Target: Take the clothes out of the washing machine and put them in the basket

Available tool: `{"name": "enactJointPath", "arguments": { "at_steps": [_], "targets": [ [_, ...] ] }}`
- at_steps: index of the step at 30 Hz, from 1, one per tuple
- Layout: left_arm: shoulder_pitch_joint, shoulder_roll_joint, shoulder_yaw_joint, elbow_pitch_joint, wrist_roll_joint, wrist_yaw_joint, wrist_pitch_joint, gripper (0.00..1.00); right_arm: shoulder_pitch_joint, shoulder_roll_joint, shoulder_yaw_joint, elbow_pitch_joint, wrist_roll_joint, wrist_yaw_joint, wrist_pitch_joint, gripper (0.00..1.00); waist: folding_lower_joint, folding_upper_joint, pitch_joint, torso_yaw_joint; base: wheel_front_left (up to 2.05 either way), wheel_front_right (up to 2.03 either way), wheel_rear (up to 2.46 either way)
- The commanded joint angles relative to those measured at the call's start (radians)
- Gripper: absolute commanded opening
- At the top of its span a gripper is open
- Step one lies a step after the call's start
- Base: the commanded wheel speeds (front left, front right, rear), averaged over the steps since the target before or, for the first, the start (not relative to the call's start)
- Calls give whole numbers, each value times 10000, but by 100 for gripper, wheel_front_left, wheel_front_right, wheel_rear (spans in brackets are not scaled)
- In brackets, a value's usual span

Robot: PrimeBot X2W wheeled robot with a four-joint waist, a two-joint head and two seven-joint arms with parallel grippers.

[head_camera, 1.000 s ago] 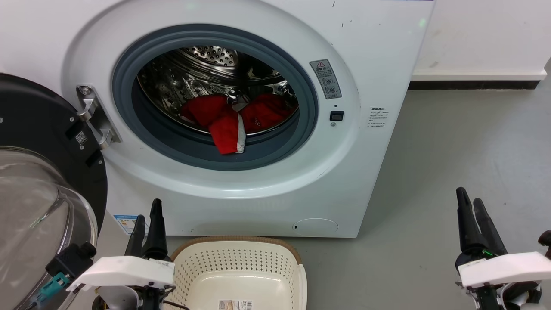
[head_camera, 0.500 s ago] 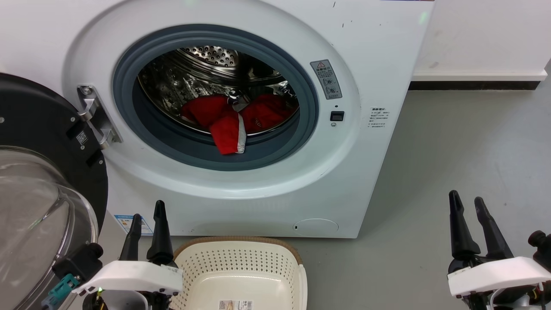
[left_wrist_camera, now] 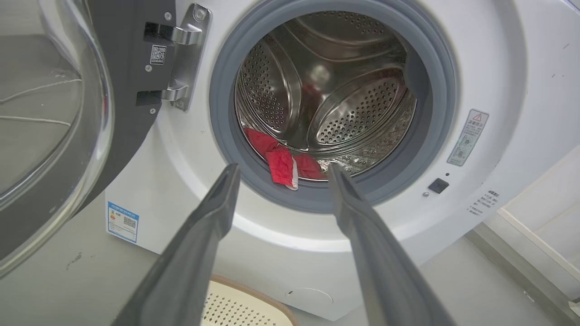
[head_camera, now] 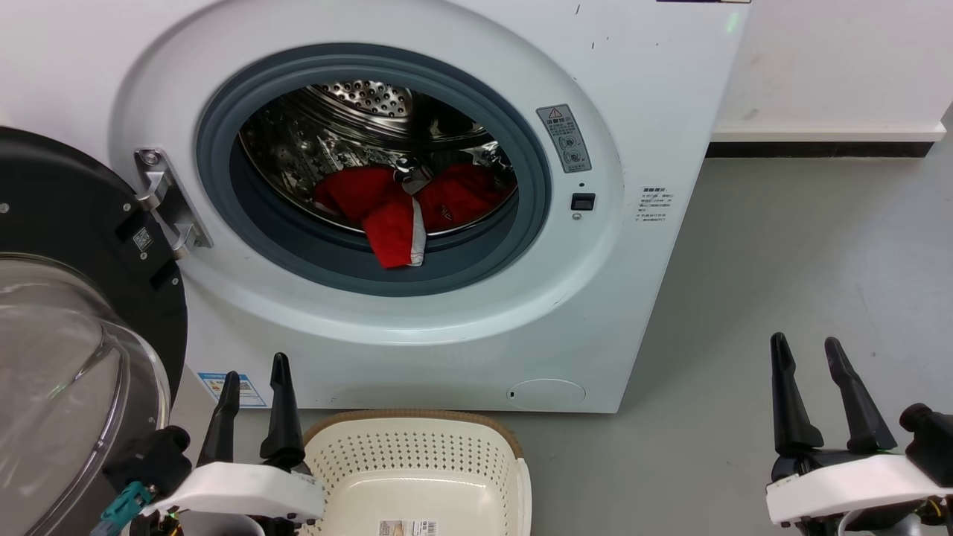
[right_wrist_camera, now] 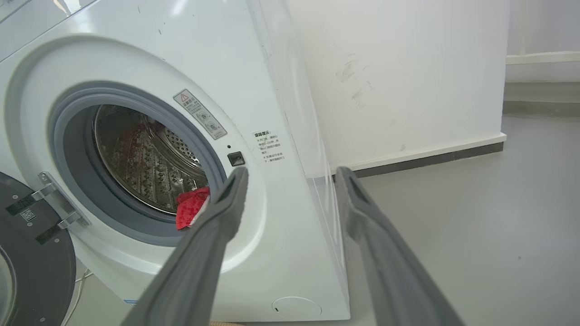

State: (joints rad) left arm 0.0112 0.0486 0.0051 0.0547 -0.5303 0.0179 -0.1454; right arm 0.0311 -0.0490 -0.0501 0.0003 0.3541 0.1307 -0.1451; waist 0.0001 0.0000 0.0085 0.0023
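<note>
The washing machine (head_camera: 655, 89) stands on the grey floor (head_camera: 782, 246) with its door (head_camera: 67, 223) swung wide to the robot's left on a metal hinge (head_camera: 167, 201). The door's glass bulge (head_camera: 59, 357) reaches towards the left gripper (head_camera: 255, 368). The clothes (head_camera: 394, 216) lie in a red heap at the front bottom of the steel drum (head_camera: 357, 97). One fold with a white edge hangs out over the grey rubber seal (head_camera: 298, 253).

The basket (head_camera: 409, 413) sits on the floor just in front of the machine's base, below the opening. A label lies on its bottom.

The left gripper hangs just beside the basket's left rim, between it and the door. Its fingers (head_camera: 281, 417) are spread and hold nothing, and in the left wrist view they frame the red heap.

The right gripper (head_camera: 805, 342) is well apart to the right, over bare floor past the machine's front right corner, its fingers (head_camera: 785, 402) also parted and empty. A white wall (head_camera: 834, 59) with a dark skirting (head_camera: 819, 147) runs behind.
</note>
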Motion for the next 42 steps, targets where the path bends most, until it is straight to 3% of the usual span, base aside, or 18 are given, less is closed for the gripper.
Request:
{"name": "enactJointPath", "arguments": {
  "at_steps": [1, 20, 42],
  "targets": [
    [-9, 19, -22, -157, 397, -26, -127, 100, 66, -25, 19, -208, -465, 0, -135, 100, -1, 0, 1, 3, 0, 0, 0],
    [208, 21, -90, -149, 2153, -25, -572, 100, 384, -23, 49, -471, -2348, -1, -586, 100, -1, 0, 9, 34, 0, 0, 0],
    [408, 23, -148, -157, 3727, 93, -1003, 100, 650, -20, -43, -551, -3318, -1, -1004, 100, -1, 0, 28, 14, 0, 0, 0]
  ]
}}
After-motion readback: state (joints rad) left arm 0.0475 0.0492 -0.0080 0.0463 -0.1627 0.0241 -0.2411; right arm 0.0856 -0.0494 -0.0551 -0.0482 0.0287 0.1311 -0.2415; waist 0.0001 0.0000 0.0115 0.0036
